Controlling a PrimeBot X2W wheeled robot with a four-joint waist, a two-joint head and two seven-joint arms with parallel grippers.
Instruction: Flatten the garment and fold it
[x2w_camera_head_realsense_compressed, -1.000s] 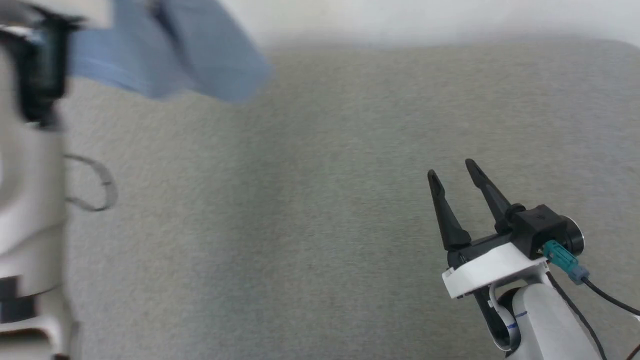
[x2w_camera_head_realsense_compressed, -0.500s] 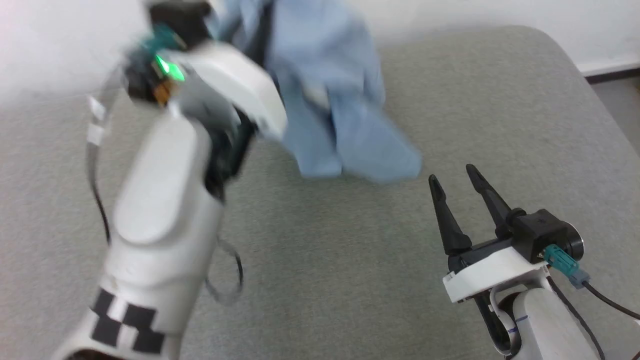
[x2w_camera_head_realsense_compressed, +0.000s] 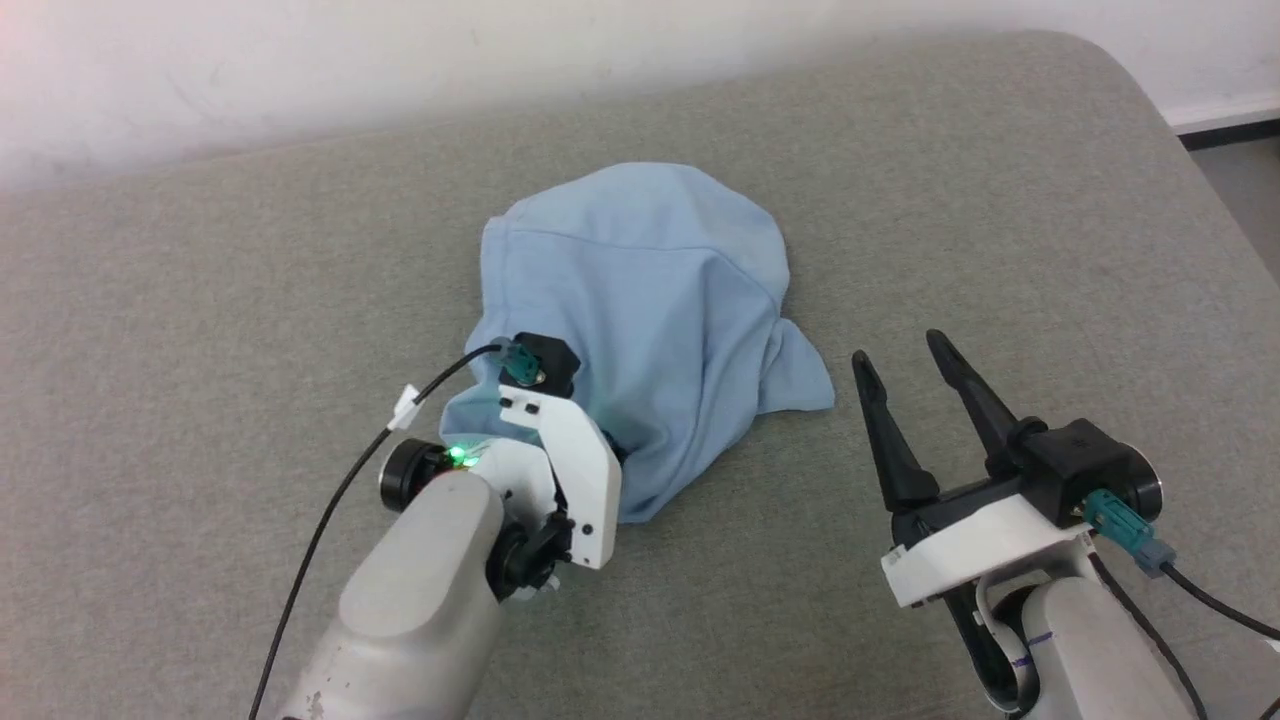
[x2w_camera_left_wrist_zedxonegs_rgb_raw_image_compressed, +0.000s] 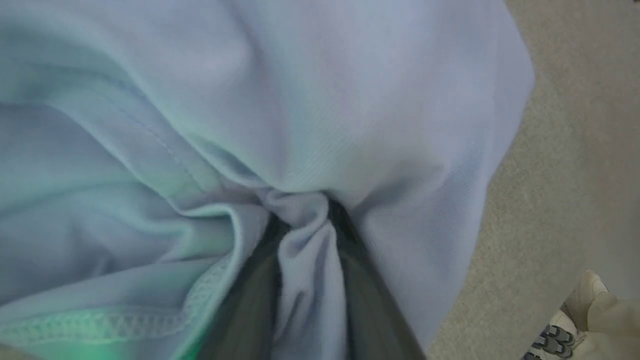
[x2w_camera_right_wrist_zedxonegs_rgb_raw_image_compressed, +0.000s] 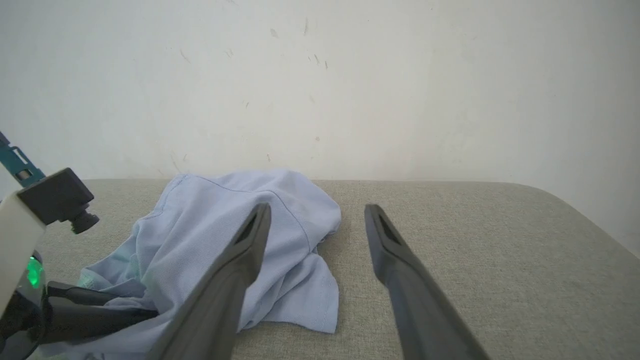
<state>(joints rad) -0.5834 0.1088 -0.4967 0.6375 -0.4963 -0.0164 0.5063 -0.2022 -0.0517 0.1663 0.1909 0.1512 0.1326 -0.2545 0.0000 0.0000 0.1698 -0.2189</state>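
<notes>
L gripper (x2w_camera_left_wrist_zedxonegs_rgb_raw_image_compressed: 304, 220) jaws pinch a bunched fold at the near edge of the shirt (x2w_camera_head_realsense_compressed: 640, 300), crumpled mid-bench (x2w_camera_head_realsense_compressed: 200, 330), R gripper (x2w_camera_head_realsense_compressed: 897, 348) w/ jaws spread just right of shirt, apart; risk: tugging that thick bunch drags the whole heap instead of flattening it.

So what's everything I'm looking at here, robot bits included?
garment: one, light blue, crumpled in a heap at the middle of the padded surface.
padded surface: one, grey, under the garment and both arms.
wall: one, white, behind the surface.
person's shoe: one, white and grey, lower right corner of the left wrist view.
left gripper: one, dark fingers, shut on a bunched fold of the garment.
right gripper: one, dark fingers, open and empty, to the right of the garment.
</notes>
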